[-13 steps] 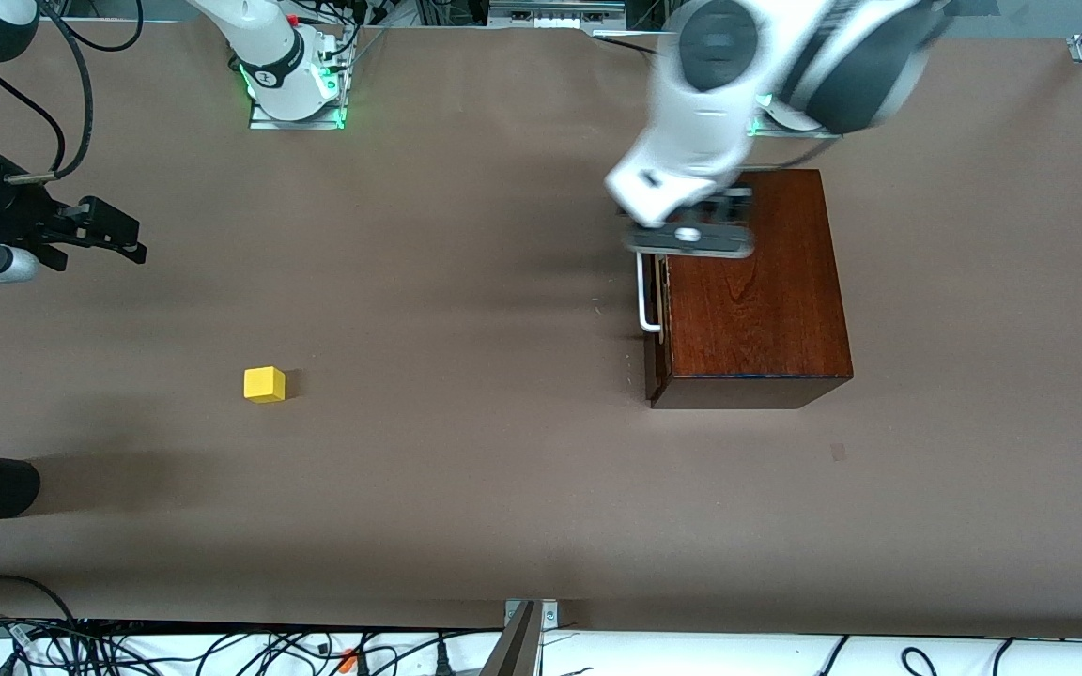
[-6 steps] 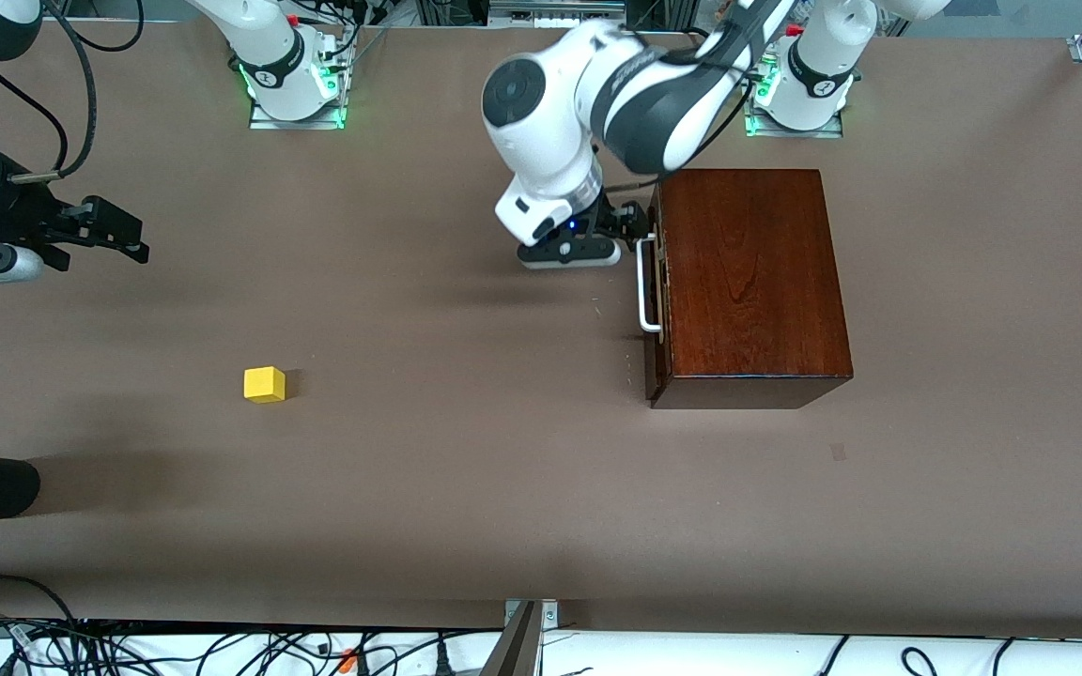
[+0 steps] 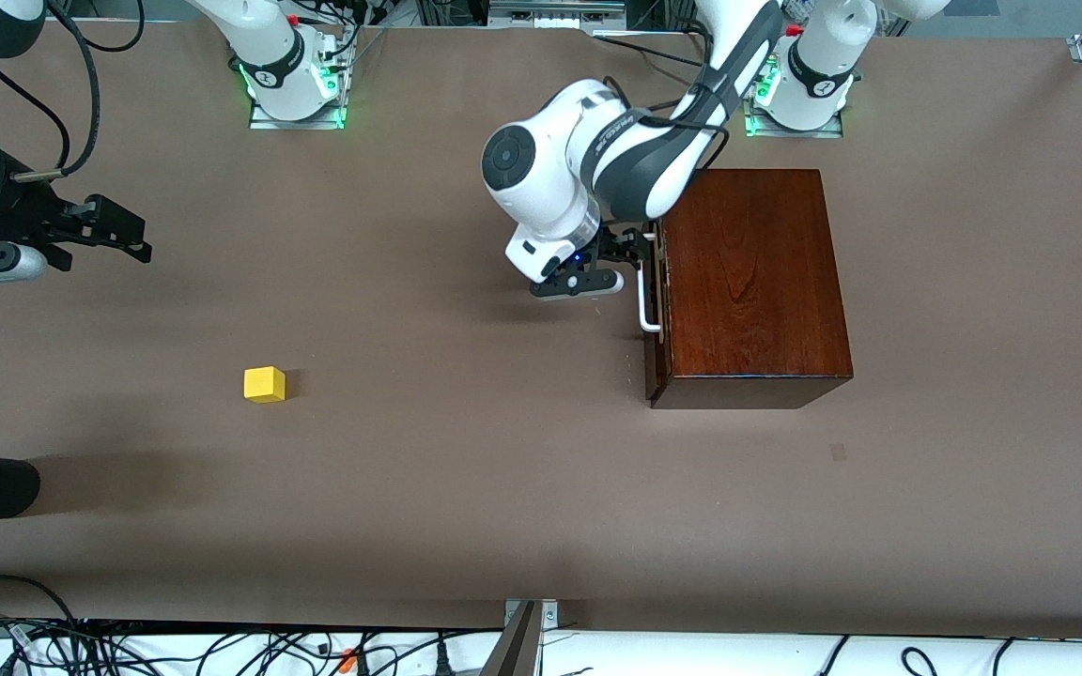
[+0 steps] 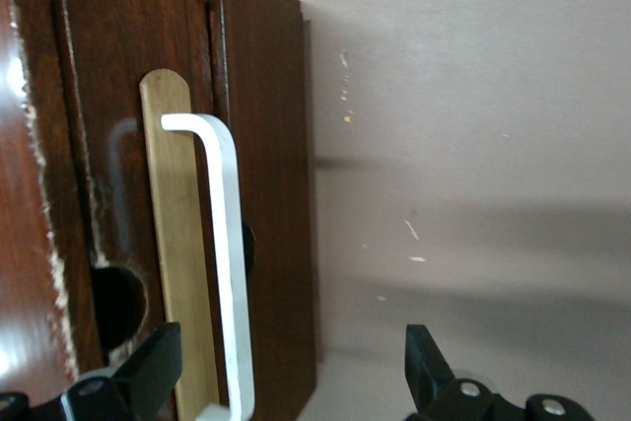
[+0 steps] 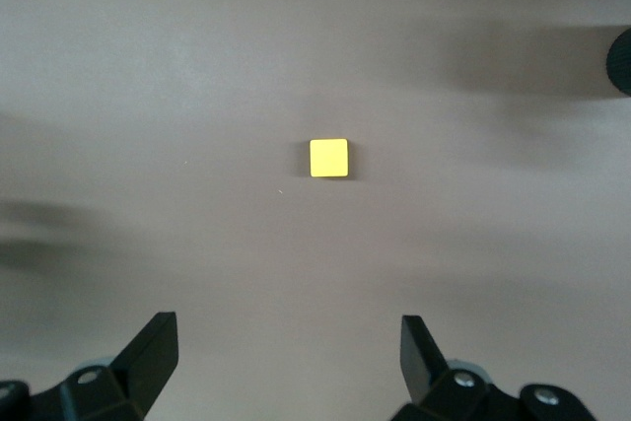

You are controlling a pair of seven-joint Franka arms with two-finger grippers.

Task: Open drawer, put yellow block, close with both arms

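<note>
- Nearest the front camera: yellow block (image 3: 264, 385) sat alone on the bare table (image 3: 466, 488), toward the right arm's end, well apart from everything else. Square in outline from above, so no long axis to speak of; edges roughly in line with the table's edges.
- Farther from the camera, toward the left arm's end: dark wooden box (image 3: 748, 286), drawer (image 4: 256, 204) shut flush in it, front facing the right arm's end of the table. White handle (image 3: 646, 296) ran along that front, long axis running from near the camera to far, bar standing off the wood.
- Left gripper (image 3: 630, 255) hung just in front of the drawer, level with the farther part of the handle. In the left wrist view, fingers (image 4: 429, 367) spread wide, 1 on each side of the bar; not yet clenched on it, no contact visible.
- Right gripper (image 3: 123, 235) waited in the air at the right arm's end, fingers (image 5: 153, 347) released wide, nothing held, block in its wrist view.
- Step in hand, by judgement: step 1 of 3, reaching for the handle to open the drawer.
- Next move probably called for squeezing across the bar, then a straight pull toward the right arm's end, square to the handle's long axis.
</note>
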